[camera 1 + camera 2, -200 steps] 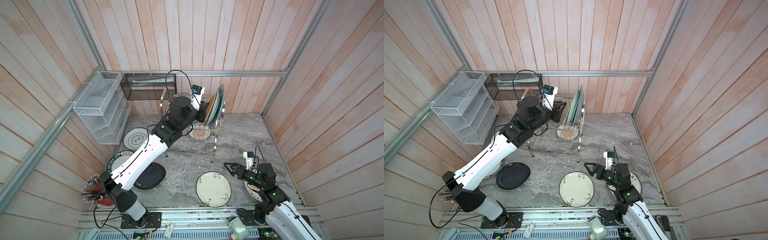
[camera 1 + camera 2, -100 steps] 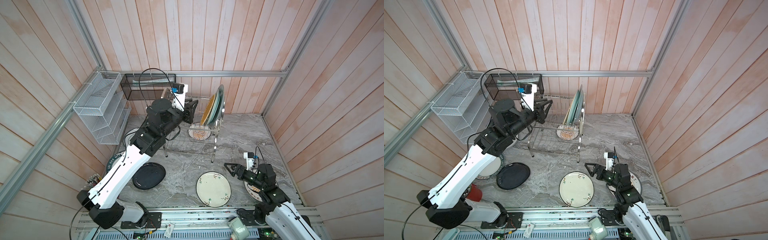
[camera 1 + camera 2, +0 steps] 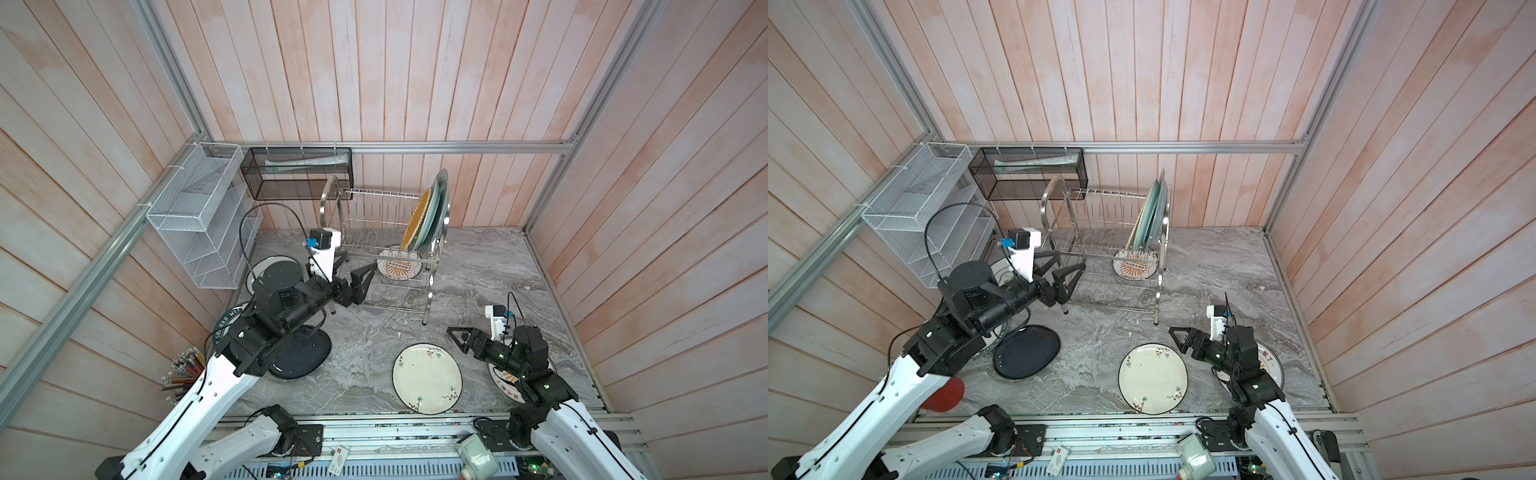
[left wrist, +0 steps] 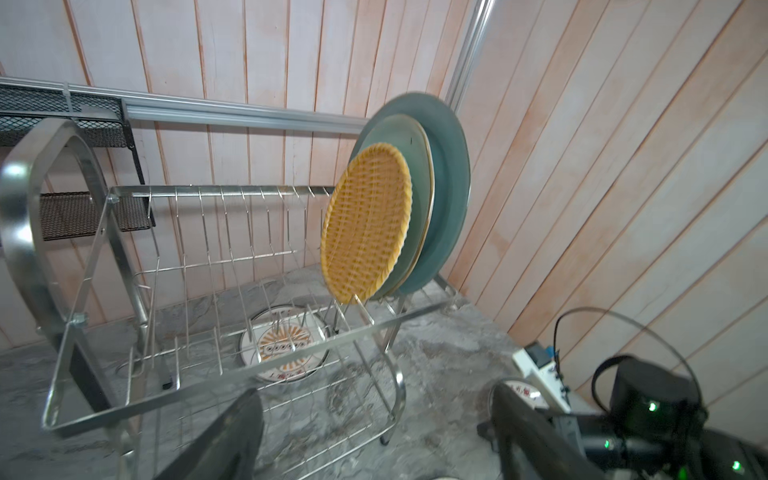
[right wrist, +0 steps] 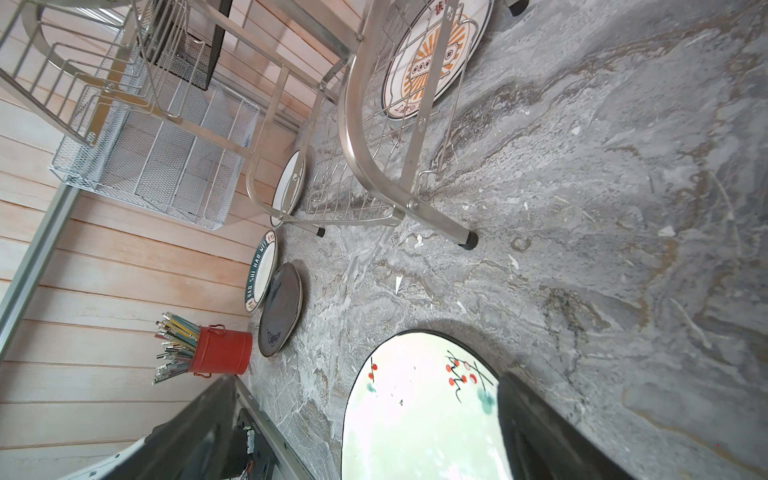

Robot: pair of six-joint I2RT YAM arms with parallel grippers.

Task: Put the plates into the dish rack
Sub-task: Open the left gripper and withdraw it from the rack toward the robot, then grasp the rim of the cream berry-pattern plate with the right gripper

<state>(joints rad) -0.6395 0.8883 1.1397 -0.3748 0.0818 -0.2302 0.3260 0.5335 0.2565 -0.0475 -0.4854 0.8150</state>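
Left claw (image 3: 365, 279), released, hangs beside the shiny two-tier steel-wire dish rack (image 3: 378, 192); the yellow woven-look round plate (image 3: 415, 218) stands in it. Next, likely: grasp the cream floral round plate (image 3: 427, 377) before the rack.

Nine plates (image 3: 427, 378), one dish rack (image 4: 18, 249), one white mesh organiser (image 3: 195, 208), one black mesh basket (image 3: 297, 183), one red pencil tin (image 5: 222, 349)

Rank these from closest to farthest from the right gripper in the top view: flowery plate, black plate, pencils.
From the right gripper, in a top view:
1. Flowery plate: on the floor right beside it.
2. Black plate: across the floor, under the left arm.
3. Pencils: far left, by the wall.
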